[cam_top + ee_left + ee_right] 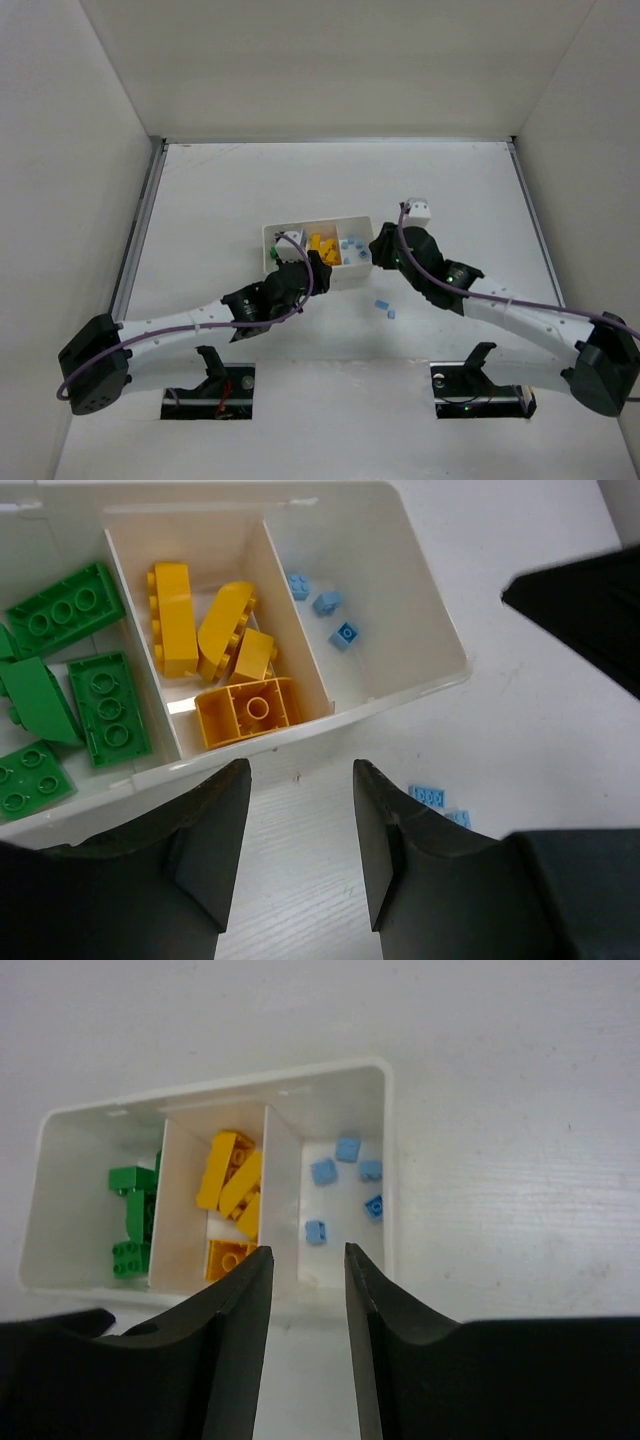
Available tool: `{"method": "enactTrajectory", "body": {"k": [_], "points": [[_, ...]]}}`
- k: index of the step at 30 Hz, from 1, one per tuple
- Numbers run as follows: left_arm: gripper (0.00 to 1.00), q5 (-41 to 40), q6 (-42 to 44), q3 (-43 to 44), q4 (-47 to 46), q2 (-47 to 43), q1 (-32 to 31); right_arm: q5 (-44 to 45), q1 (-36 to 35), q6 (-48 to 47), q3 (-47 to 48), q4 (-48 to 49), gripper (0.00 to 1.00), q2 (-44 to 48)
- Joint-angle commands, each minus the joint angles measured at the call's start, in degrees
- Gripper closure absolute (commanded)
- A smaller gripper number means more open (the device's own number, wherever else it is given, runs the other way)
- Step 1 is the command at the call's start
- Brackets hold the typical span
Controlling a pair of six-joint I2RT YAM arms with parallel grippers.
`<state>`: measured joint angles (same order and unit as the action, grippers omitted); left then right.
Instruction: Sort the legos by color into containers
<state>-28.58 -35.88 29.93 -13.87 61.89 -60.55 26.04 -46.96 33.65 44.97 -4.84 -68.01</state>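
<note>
Left gripper (298, 780): the fingers (210, 850) are held spread and empty; only bare table (540, 740) is seen in the gap
Right gripper (305, 1260): the two dark fingers are held apart by a narrower gap; no brick is pinched between them
Loose light-blue legos (428, 796): two are seen lying on the table, just right of the left gripper's right finger and outside the tray; the nearer one is partly hidden by the gripper's body
Tray (390, 695): its near wall is seen just ahead of both pairs of fingertips; whether it is touched cannot be told
Left compartment (85, 1160): placed ahead and to the left of both grippers; the green legos (105, 705) are held here, packed close, some lying hollow side up
Middle compartment (215, 550): placed straight ahead of the left gripper, ahead and slightly left of the right one; the yellow-orange legos (175, 615) are piled here, one lying hollow side up against the near wall
Right compartment (390, 610): placed ahead and to the right of the left gripper, ahead and slightly right of the right one; the tiny light-blue legos (322, 1171) are scattered here, apart from one another; five are counted in the right wrist view
Dividers (282, 1190): two thin white walls are seen upright between the compartments; each compartment is seen to hold one colour only
</note>
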Motion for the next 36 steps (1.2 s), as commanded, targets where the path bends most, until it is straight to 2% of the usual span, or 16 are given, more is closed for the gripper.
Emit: {"method": "enactTrajectory", "body": {"k": [1,4,7,10,14,25,31,36], "points": [[0.57,-0.3,0.5,-0.2,-0.1,-2.4,1.2,-3.0,-1.3,-1.8,-6.4,-2.3,0.62,5.4],[0.57,0.7,1.1,0.2,-0.1,-2.7,2.2,-6.1,-2.7,-0.3,-10.3,-7.9,0.61,6.8],[0.57,1.5,1.8,0.7,-0.3,-2.8,2.9,-7.3,-4.2,1.9,-12.3,-10.4,0.51,6.5],[0.57,1.9,2.0,0.9,-0.4,-2.7,3.2,-8.6,-4.7,1.1,-10.5,-11.0,0.43,3.9],[0.57,1.9,2.0,0.7,-0.2,-3.2,2.9,-11.7,-4.8,-2.4,-7.8,-11.7,0.38,-2.2],[0.57,2.1,3.0,0.9,-0.1,-4.7,3.4,-13.6,-4.8,-1.7,-6.7,-12.7,0.40,-9.6],[0.57,2.2,3.7,0.5,-0.1,-6.5,4.0,-11.6,-5.9,-0.3,-5.9,-13.7,0.51,-11.4],[0.57,2.2,3.9,-0.1,0.1,-7.7,4.6,-10.1,-6.9,1.4,-5.0,-16.4,0.54,-12.7]]}}
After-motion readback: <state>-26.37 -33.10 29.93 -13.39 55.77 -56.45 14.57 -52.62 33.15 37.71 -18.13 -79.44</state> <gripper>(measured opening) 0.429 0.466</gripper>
